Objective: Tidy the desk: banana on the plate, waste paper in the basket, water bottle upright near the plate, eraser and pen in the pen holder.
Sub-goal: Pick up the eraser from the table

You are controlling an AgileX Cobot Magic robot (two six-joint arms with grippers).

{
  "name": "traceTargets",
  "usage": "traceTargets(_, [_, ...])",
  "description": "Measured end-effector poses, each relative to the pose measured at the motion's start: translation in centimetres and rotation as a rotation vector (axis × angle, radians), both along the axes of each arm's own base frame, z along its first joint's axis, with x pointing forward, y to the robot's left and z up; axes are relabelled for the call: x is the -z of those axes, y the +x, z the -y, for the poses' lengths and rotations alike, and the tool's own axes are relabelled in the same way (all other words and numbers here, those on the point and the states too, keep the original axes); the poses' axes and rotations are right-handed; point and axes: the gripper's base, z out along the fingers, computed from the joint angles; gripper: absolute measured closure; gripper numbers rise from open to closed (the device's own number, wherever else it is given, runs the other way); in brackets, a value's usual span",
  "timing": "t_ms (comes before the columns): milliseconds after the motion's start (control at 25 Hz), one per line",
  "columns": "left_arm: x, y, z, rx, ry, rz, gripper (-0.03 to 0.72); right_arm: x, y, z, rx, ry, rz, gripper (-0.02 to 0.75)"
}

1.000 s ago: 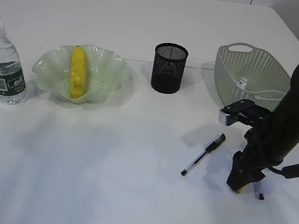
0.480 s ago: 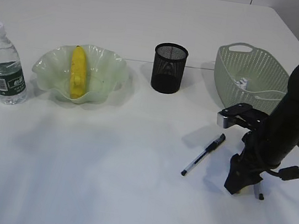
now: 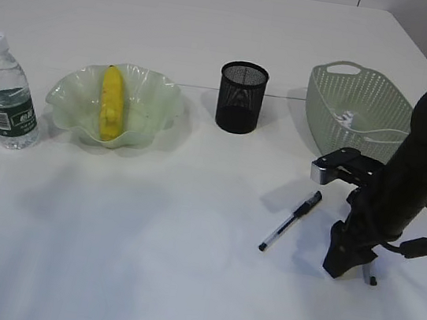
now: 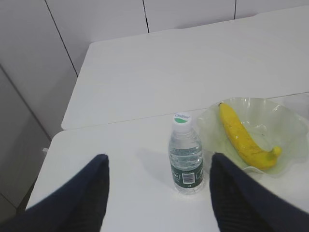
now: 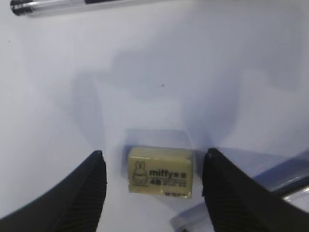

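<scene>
The right gripper (image 5: pixel 154 193) hovers with fingers spread wide on either side of the eraser (image 5: pixel 160 172), not touching it, the pen (image 3: pixel 291 219) lying just left.

In the exterior view the arm (image 3: pixel 399 194) hides the eraser (image 5: pixel 160 172); the pen (image 5: pixel 72 5) is cut off at the wrist view's top edge.

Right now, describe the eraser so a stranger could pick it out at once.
Find the green woven basket at the table's right; in front of it the right tool hangs open over the tabletop. Between its fingers lies the eraser: a pale yellow block printed "miffy", stubby beside the long clear pen.
</scene>
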Motion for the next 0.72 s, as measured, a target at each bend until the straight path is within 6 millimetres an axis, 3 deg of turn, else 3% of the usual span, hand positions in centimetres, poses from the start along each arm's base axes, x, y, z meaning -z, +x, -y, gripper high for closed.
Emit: traceTargets(720, [0.0,0.0,0.0,0.0,0.0,0.0,0.231,0.04,0.13,0.36,-0.023,-0.039,0.016,0.265])
